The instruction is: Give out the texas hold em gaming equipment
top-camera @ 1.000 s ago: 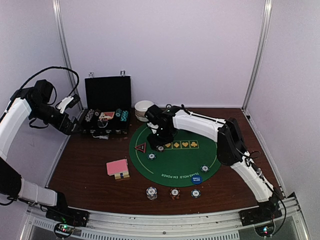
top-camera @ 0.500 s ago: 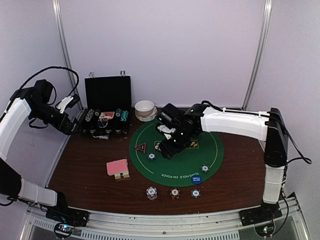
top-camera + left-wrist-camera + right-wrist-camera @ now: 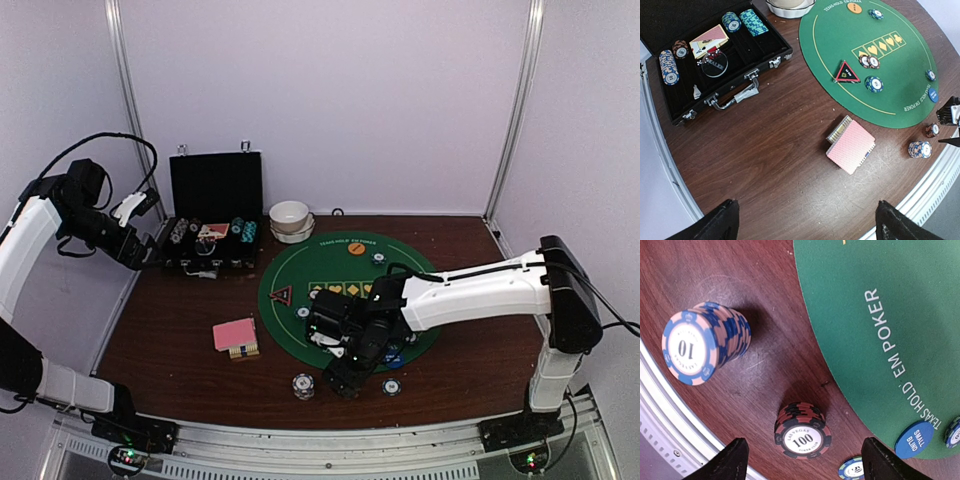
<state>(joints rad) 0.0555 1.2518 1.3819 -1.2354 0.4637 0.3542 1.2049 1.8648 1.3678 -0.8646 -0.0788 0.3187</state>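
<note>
Dark wooden table (image 3: 170,340) holds a green mat (image 3: 340,262). Just off the mat's near edge the right gripper (image 3: 802,452), fingers spread, hovers over the 100-chip stack (image 3: 802,436), apparently mid chip-dealing; next it must descend and pinch. The left gripper (image 3: 805,222), spread and empty, is left of the mat.

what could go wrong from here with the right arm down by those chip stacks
1. The open right gripper hangs over the 100 chip stack. Closing off-centre could topple it and scatter chips.
2. That stack stands near the table's metal edge rail, so loose chips might roll off.
3. The taller 10 chip stack is close by, and a finger could clip it on the way down.
</note>
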